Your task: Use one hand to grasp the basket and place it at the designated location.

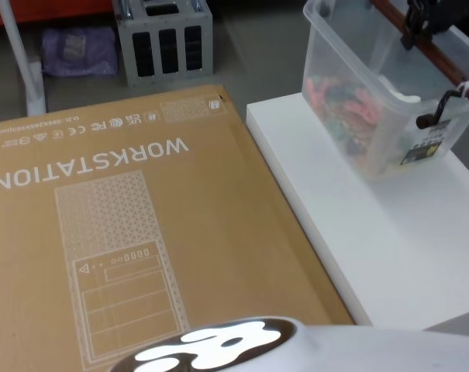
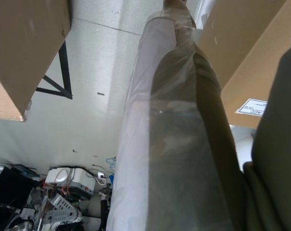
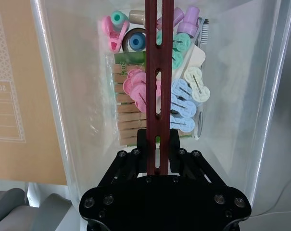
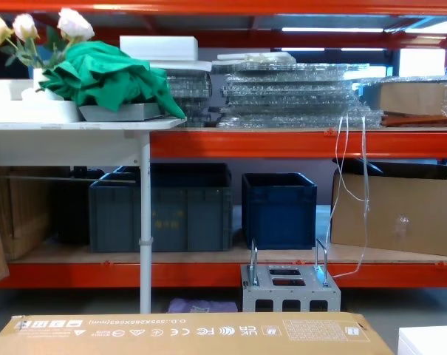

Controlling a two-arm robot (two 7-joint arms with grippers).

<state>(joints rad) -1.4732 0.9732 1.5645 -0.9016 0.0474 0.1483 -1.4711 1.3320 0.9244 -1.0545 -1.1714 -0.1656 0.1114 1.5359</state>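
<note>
In the head view, the basket (image 1: 350,85) is seen on the far end of the white table (image 1: 389,256), beside a cardboard box (image 1: 141,232). In the right wrist view, its handle (image 3: 158,57) is pinched by the right gripper (image 3: 158,140)

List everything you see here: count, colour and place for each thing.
basket: one, frosted clear, on the white table, ahead to the robot's right
handle: one, reddish-brown bar, across the basket's top
clothes pegs: many; pink, green, blue, wooden; inside the basket
white table: one, white, right of the cardboard box
cardboard box: one, brown, printed WORKSTATION, before the robot
metal block: one, grey, on the floor beyond the box
crates: two, dark blue, on the low shelf
green cloth: one, on a far table
right gripper: one, black, shut on the handle
</note>
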